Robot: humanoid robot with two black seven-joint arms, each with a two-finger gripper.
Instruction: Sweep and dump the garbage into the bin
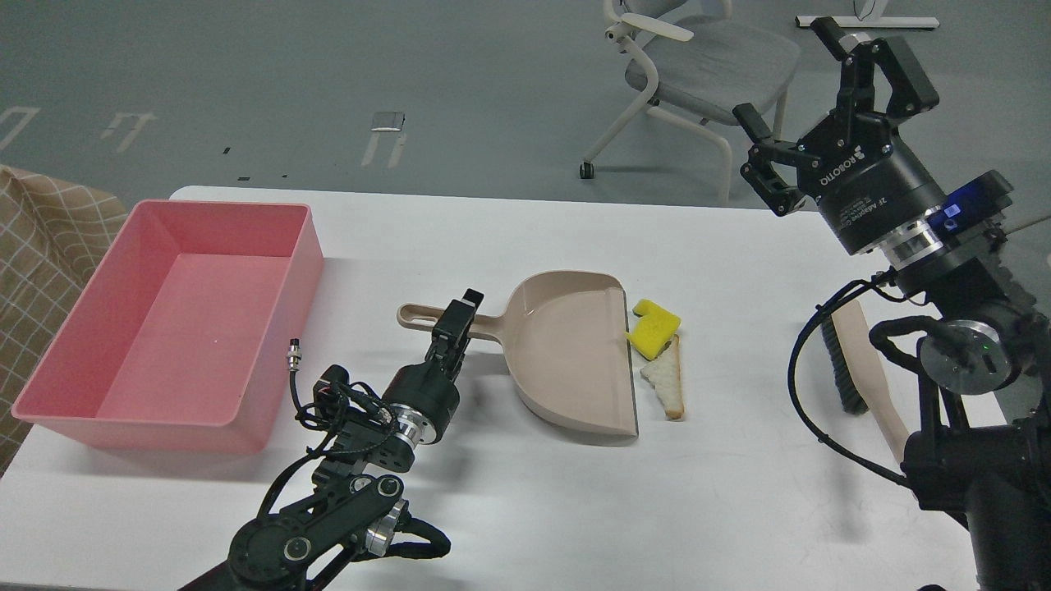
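The yellow sponge block (654,328) and the triangular bread slice (667,382) lie on the white table just right of the lip of a beige dustpan (575,353). The pink bin (283,328) stands at the table's left and looks empty. My left gripper (460,322) is at the dustpan's handle (415,315); it is dark and seen end-on, so its fingers cannot be told apart. My right gripper (784,72) is open and empty, raised high above the table's far right.
A beige brush with black bristles (852,361) lies on the table at the right, partly behind my right arm. A grey chair (698,66) stands on the floor beyond the table. A checked cloth (33,246) is at the far left.
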